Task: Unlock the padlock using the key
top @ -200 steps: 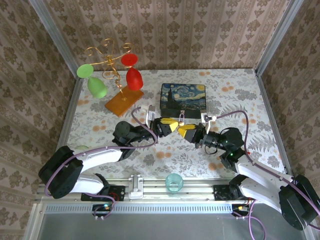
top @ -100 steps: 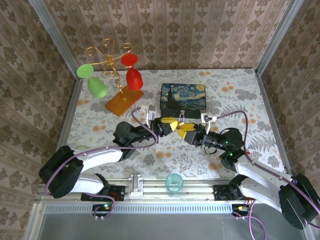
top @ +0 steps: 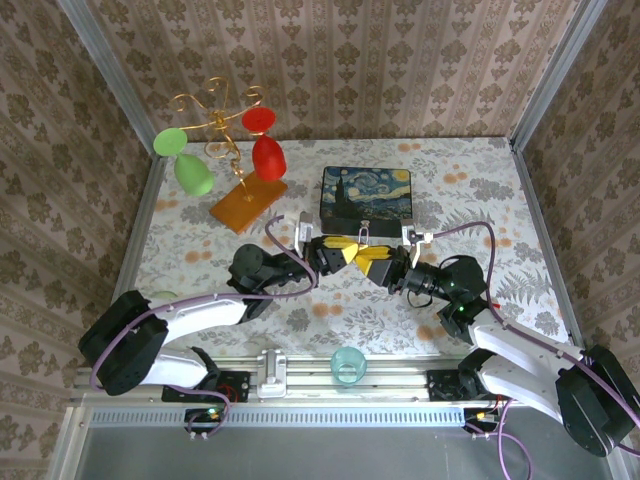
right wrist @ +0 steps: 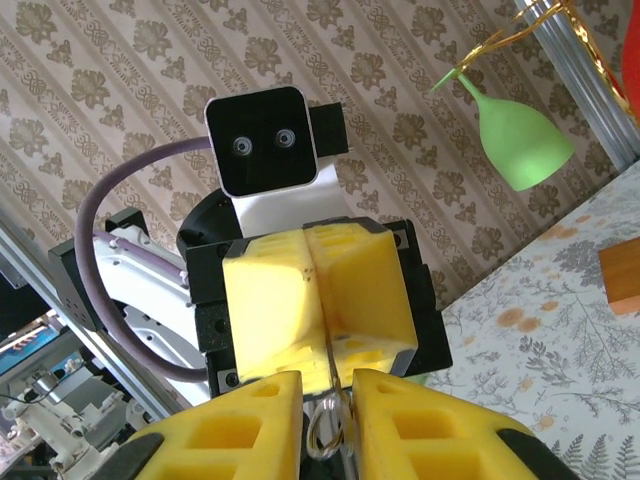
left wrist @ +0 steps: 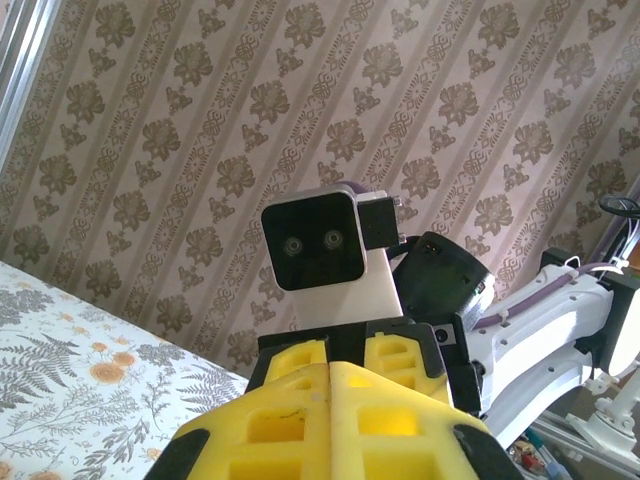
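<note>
Two robot arms meet tip to tip over mid-bench, just on the near side of a painted box (top: 366, 195) that lies toward the far edge.

L gripper (top: 338, 250): yellow fingers pressed flat together, no gap. In the R wrist view a thin dark sliver, probably the key (right wrist: 328, 355), runs from that seam toward the other arm; too small to be sure.

Btwn the two, a thin silver wire loop, likely the shackle of the padlock (right wrist: 322, 432), sits up off the bench. The brass body is hidden.

R gripper (top: 372, 257): narrow gap w/ the loop inside it. Can't tell whether it's clamped or just resting there.

Handling, as a judgement: both parts look tiny, light, rigid, smooth metal, so slippery and prone to twist in soft pads. Best to pinch the padlock across its flat body faces, leaving keyhole and shackle free. Hold the key by its head, blade straight out, since little misalignment is likely to jam it.
</note>
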Action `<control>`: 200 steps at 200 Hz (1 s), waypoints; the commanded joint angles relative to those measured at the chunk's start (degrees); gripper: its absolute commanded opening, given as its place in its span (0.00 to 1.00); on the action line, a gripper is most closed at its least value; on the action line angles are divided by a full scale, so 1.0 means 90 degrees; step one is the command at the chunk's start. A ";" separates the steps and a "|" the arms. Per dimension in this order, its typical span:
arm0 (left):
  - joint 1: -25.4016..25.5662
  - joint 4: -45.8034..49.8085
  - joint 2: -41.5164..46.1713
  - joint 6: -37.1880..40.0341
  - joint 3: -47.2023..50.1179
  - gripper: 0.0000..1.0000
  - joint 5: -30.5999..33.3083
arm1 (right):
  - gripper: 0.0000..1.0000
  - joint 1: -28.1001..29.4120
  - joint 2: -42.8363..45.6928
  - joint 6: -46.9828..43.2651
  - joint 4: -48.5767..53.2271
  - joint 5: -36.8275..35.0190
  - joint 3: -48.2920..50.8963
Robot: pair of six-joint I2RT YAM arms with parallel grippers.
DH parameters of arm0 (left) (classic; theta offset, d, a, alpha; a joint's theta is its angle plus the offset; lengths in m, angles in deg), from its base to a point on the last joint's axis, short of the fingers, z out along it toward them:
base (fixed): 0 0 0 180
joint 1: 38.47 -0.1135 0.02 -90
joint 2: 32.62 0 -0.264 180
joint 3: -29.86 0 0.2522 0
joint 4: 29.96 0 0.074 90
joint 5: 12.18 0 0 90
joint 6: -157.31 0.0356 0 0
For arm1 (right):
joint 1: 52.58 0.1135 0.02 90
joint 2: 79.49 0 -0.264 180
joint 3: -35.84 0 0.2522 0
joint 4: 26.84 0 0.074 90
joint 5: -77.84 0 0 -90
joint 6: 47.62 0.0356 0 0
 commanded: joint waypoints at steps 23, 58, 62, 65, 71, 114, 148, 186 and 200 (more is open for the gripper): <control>0.0052 -0.0242 -0.0005 0.0006 -0.0080 0.00 0.0111 | 0.14 0.0061 -0.0140 -0.0030 -0.0396 0.0010 -0.0027; -0.0010 -0.0227 0.0064 0.0058 -0.0047 0.00 0.0134 | 0.18 0.0071 -0.0065 0.0005 -0.0391 -0.0054 0.0079; -0.0042 -0.0223 0.0094 0.0061 -0.0018 0.00 0.0161 | 0.18 0.0071 -0.0032 -0.0017 -0.0375 -0.0064 0.0094; -0.0064 -0.0226 0.0120 0.0065 0.0003 0.00 0.0180 | 0.18 0.0071 -0.0016 -0.0018 -0.0362 -0.0071 0.0109; -0.0086 -0.0227 0.0148 0.0058 0.0042 0.00 0.0216 | 0.18 0.0071 0.0037 -0.0030 -0.0326 -0.0094 0.0123; -0.0054 -0.0237 0.0074 -0.0025 -0.0010 0.00 0.0121 | 0.12 0.0082 0.0154 -0.0087 -0.0276 -0.0029 0.0119; -0.0042 -0.0250 0.0084 -0.0042 -0.0010 0.00 0.0159 | 0.15 0.0081 0.0108 -0.0034 -0.0359 -0.0046 0.0120; -0.0005 -0.0246 0.0048 -0.0039 -0.0019 0.00 0.0212 | 0.19 0.0110 -0.0019 -0.0026 -0.0505 -0.0019 0.0114; -0.0005 -0.0256 0.0051 -0.0038 -0.0037 0.00 0.0207 | 0.16 0.0110 -0.0040 -0.0034 -0.0532 -0.0020 0.0115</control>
